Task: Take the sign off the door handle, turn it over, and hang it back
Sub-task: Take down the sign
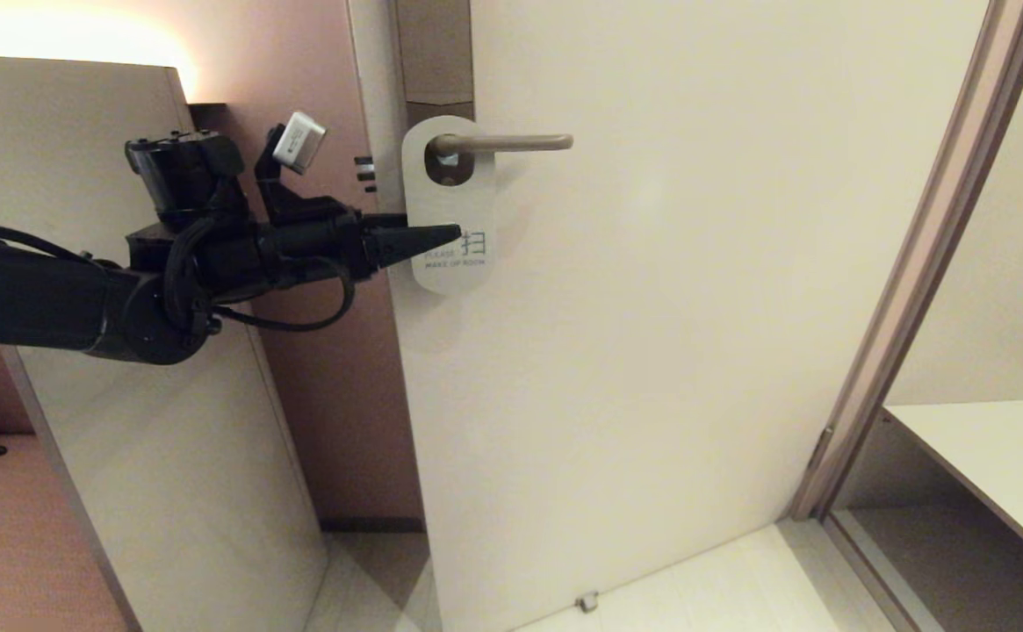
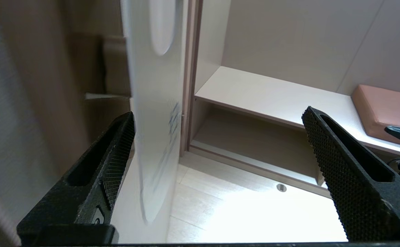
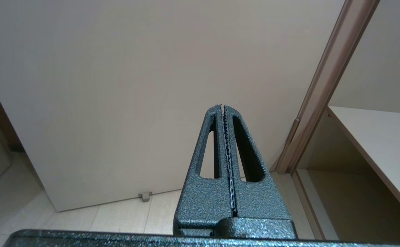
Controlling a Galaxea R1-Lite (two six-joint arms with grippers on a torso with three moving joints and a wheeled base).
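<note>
Head view: my left hand (image 1: 454,233), spread wide, straddles the white sign (image 1: 448,204) hanging on the door handle (image 1: 502,142); my right hand (image 3: 223,106) is clenched, parked facing the door (image 3: 117,85).

The head camera looks forward and down at the door (image 1: 651,307) from a moderate distance. The left wrist camera sits close behind the left gripper (image 2: 217,137), facing along the door's face edge-on. The right wrist camera, behind the right gripper (image 3: 223,107), faces the same door's lower part from farther back.
</note>
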